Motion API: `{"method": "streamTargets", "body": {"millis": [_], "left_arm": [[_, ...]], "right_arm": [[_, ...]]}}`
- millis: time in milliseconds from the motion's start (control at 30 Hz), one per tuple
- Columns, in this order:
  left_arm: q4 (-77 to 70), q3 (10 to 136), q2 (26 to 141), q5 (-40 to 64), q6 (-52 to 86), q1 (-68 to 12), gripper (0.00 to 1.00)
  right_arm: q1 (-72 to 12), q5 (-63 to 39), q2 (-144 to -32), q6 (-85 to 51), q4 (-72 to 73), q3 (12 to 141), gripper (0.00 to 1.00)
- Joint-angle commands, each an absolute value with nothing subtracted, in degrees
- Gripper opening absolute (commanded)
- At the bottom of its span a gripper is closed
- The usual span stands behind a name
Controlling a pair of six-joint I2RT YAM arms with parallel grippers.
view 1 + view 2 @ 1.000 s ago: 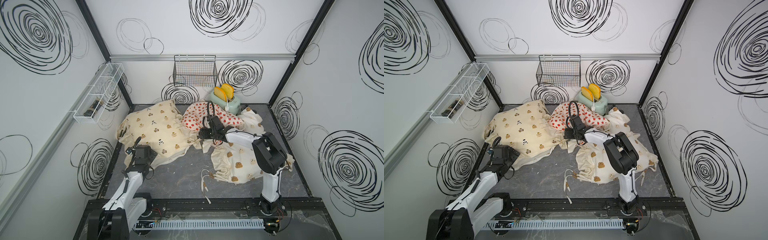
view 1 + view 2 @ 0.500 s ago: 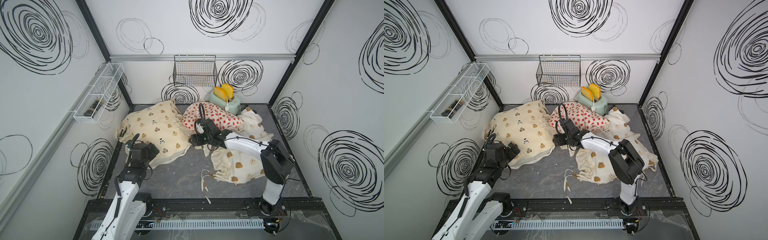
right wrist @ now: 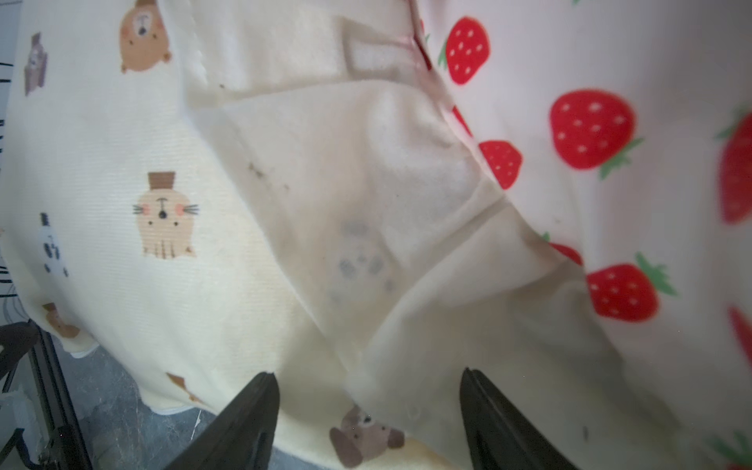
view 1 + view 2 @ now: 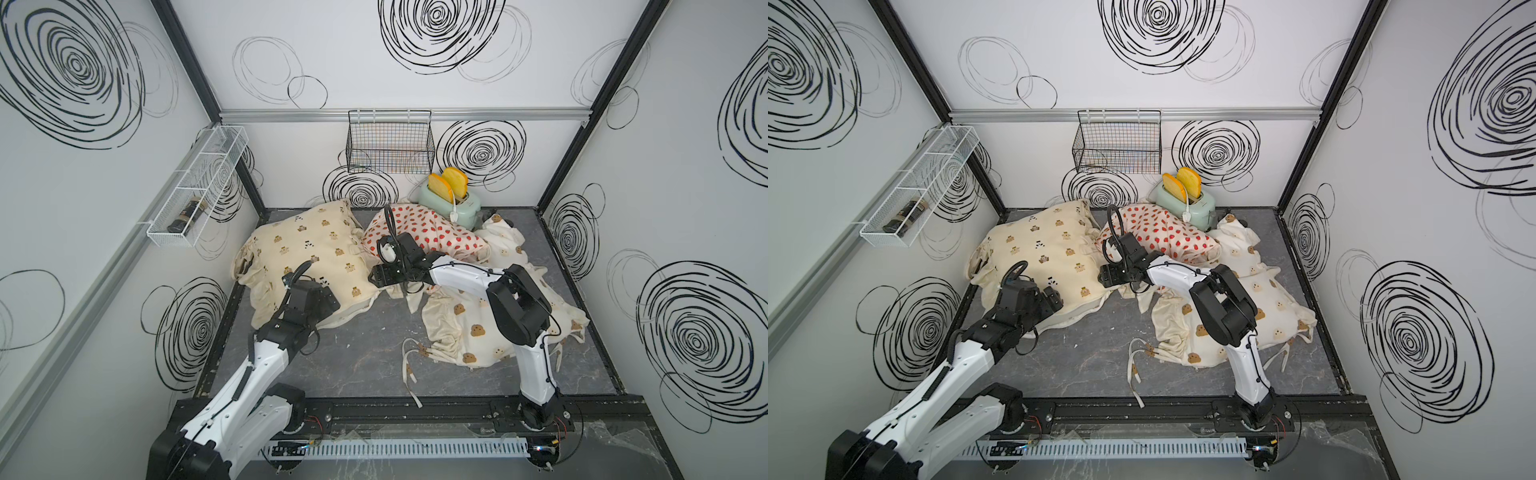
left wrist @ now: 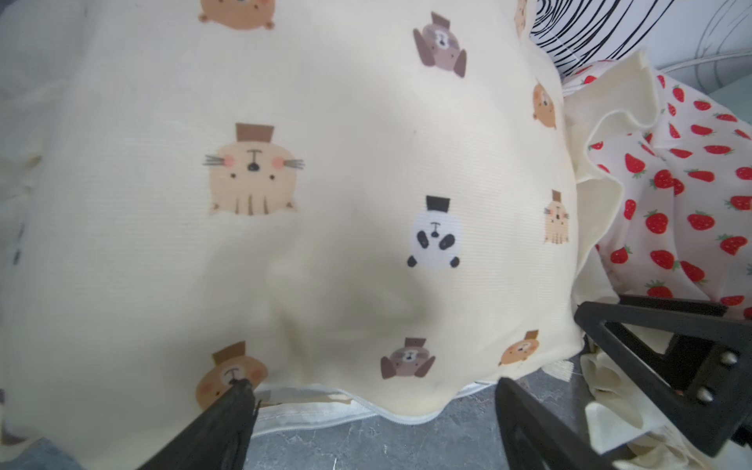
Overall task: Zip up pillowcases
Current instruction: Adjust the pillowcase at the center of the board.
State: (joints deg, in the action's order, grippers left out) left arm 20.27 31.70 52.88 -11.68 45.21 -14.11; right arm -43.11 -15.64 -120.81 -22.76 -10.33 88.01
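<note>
The pillowcases lie at the back of the grey floor. The cream one with bears and pandas [image 4: 307,253] [image 4: 1038,249] is on the left, the strawberry one [image 4: 432,235] [image 4: 1167,235] is in the middle, and the one with brown bear heads [image 4: 469,328] lies crumpled on the right. My left gripper [image 4: 330,303] [image 5: 374,390] is open at the cream case's near edge, with its white zipper [image 5: 366,411] between the fingers. My right gripper [image 4: 380,276] [image 3: 368,378] is open over the cream frill [image 3: 366,203] where the cream and strawberry cases meet.
A mint toaster [image 4: 451,201] with toast stands at the back wall behind the strawberry case. A black wire basket [image 4: 390,145] hangs above it. A white wire shelf [image 4: 199,187] is on the left wall. Loose ties [image 4: 409,361] trail across the floor at front.
My right gripper has swung left from the strawberry case to the cream case's near right corner. My left gripper has moved right, up to the cream case's near edge.
</note>
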Motion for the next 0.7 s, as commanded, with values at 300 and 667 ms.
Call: {"method": "streamTargets", "body": {"millis": [300, 667], "left_arm": [[8.13, 28.62, 59.78, -9.37, 44.96, -8.24, 0.92], [2.43, 27.31, 64.24, -5.56, 42.04, -3.08, 0.88]], "right_arm": [[-43.7, -23.58, -123.24, -23.19, -6.59, 87.44, 0.62], [-45.83, -27.95, -114.85, -27.45, 0.25, 78.12, 0.24]]}}
